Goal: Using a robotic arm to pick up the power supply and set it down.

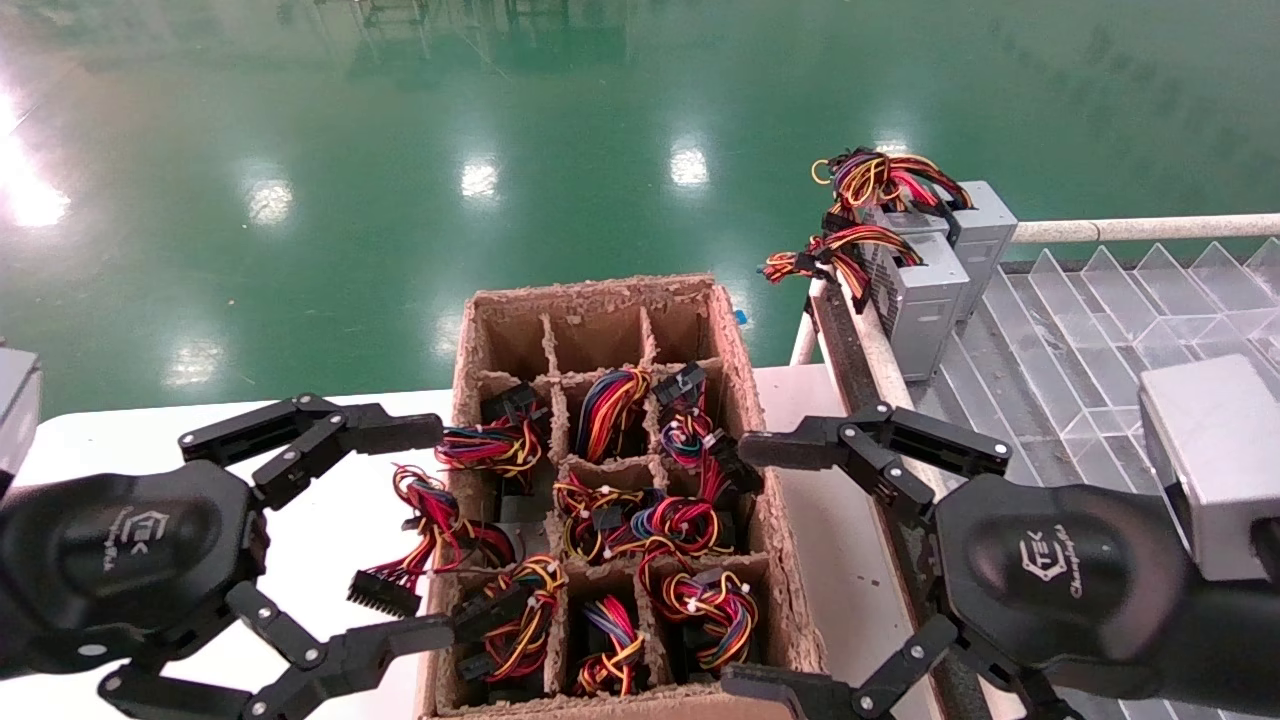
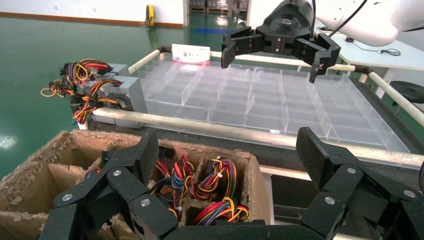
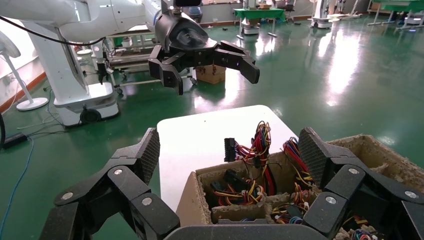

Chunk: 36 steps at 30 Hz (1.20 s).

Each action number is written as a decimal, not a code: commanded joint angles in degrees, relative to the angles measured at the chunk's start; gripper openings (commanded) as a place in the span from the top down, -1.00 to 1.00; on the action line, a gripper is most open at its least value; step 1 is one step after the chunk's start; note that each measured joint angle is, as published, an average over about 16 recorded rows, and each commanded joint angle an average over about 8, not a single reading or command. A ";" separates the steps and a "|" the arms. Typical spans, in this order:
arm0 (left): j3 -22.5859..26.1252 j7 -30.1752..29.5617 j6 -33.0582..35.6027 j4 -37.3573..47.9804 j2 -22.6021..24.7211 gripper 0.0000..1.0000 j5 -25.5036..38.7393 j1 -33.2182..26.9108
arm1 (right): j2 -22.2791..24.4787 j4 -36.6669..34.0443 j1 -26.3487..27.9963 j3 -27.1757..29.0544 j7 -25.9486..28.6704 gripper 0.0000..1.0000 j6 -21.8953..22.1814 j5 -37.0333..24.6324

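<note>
Hovering with fingers spread wide and empty, the right gripper (image 1: 755, 565) hangs over the right edge of the cardboard crate (image 1: 775, 520), whose compartments hold power supplies (image 1: 612, 405) buried under coloured wire bundles. The left gripper (image 1: 435, 530) hangs likewise wide and empty over the crate's left edge, above the white table (image 1: 330, 520). Two more grey supplies (image 1: 925, 290) stand on the far corner of the clear divider tray (image 1: 1100, 300) to the right
</note>
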 commanded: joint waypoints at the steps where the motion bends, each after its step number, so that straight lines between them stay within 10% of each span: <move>1: 0.00 0.00 0.00 0.00 0.00 -1.00 0.00 0.00 | 0.00 0.00 0.00 0.00 0.00 -1.00 0.00 0.00; 14: 0.00 0.00 0.00 0.00 0.00 -0.91 0.00 0.00 | 0.00 0.00 0.00 0.00 0.00 -1.00 0.00 0.00; 22: 0.00 0.00 0.00 0.00 0.00 1.00 0.00 0.00 | 0.09 0.63 0.28 0.05 -0.17 -1.00 0.41 -0.50; 36: 0.00 0.00 0.00 0.00 0.00 1.00 0.00 0.00 | -2.98 4.19 5.70 -4.49 -1.58 -1.00 9.77 -17.87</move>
